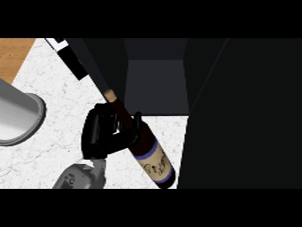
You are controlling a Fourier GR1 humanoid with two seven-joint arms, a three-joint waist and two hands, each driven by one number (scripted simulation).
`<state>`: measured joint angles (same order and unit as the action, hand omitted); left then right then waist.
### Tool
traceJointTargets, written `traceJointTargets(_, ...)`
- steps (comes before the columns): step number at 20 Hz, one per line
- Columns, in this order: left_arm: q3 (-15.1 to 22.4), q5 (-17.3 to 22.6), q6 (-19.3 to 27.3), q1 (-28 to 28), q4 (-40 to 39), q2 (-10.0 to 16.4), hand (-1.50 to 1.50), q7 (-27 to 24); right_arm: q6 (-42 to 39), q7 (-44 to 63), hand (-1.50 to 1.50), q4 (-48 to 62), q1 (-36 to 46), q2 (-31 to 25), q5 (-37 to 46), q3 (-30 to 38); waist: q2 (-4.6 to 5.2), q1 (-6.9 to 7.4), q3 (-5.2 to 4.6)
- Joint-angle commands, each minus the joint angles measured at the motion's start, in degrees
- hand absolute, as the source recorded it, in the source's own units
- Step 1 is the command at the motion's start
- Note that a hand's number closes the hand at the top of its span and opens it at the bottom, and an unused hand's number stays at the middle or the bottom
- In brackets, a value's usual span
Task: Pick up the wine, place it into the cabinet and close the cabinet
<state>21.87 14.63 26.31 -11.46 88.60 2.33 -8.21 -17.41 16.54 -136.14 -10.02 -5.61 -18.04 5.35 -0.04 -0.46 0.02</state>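
the wine bottle (151, 156) sits tilted over the worktop (35, 164), neck toward the open cabinet (156, 84) – the left hand (101, 133) has its fingers curled round the shoulder. gripped that high, its heavy base could swing and clip the dark door (245, 111) going in.

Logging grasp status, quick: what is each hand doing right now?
Left hand: closed round the wine bottle.
Right hand: not in view.

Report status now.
Left hand shut on wine bottle, tilted before open cabinet. Right hand not in view. Grey cylinder off left, not blocking.
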Motion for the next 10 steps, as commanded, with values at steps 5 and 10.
traceJointTargets(5, -0.7, -5.1, 5.7, -10.8, -12.1, -2.3, 1.50, -0.6, -3.1, -0.3, -1.50, -2.0, -1.5, -1.9, -6.2, 5.4, 0.03, -0.33, 0.01)
traceJointTargets(10, 1.3, 0.5, 8.1, -14.3, -22.2, -2.3, 1.50, -6.4, 0.0, 1.6, -1.50, 1.6, 5.8, -1.2, -4.4, 4.1, 0.16, -0.19, -0.03)
